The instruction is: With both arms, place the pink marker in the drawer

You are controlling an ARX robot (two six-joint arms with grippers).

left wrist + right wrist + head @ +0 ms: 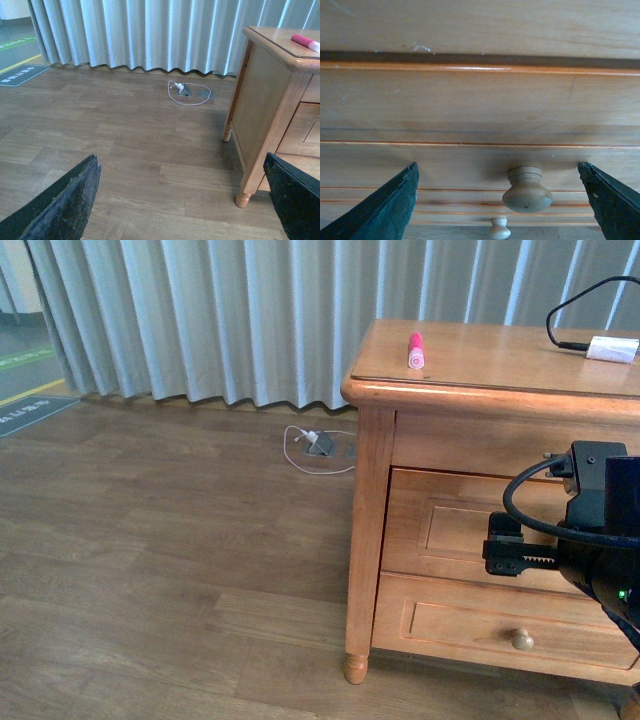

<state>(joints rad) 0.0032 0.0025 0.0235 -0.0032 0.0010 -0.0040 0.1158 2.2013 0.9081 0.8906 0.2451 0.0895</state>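
Wide open — right gripper faces knob.

White lettering on the grey floor sign, illegible.

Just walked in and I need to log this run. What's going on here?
The robot is setting up to put the pink marker away. It lies untouched on top of the wooden cabinet. The right gripper is open and lined up with the knob of the upper drawer, which is shut; nothing is gripped yet. The left gripper is open and empty, out beside the cabinet above the floor.
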